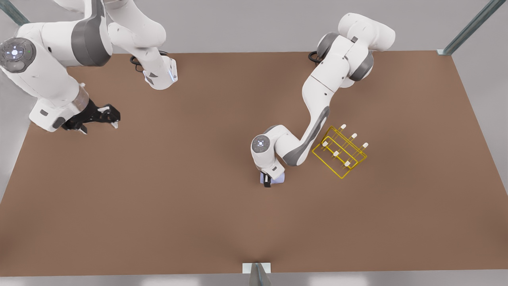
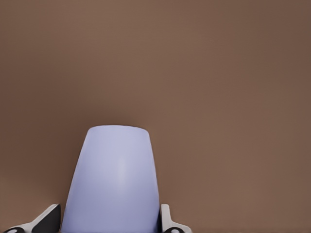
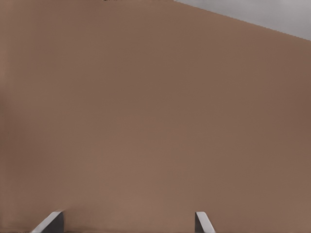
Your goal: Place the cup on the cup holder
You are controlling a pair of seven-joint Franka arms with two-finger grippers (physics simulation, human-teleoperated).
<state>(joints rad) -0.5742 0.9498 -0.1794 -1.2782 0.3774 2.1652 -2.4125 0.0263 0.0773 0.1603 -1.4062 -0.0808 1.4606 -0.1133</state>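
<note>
From the front, the left gripper [image 1: 268, 179] sits low on the worktop [image 1: 158, 198], clasping the cup [image 1: 278, 179]; the cup holder [image 1: 339, 153] waits near, at two o'clock. At the left wrist, fingers [image 2: 167, 221] flank it. The right gripper [image 1: 104, 119] idles, spread wide, far off at ten o'clock.

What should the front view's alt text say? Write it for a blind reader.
The left gripper straddles a small lavender-blue tapered cup on a brown table, beside a yellow wire cup holder. The right gripper waits open, far off at the front view's left.
</note>
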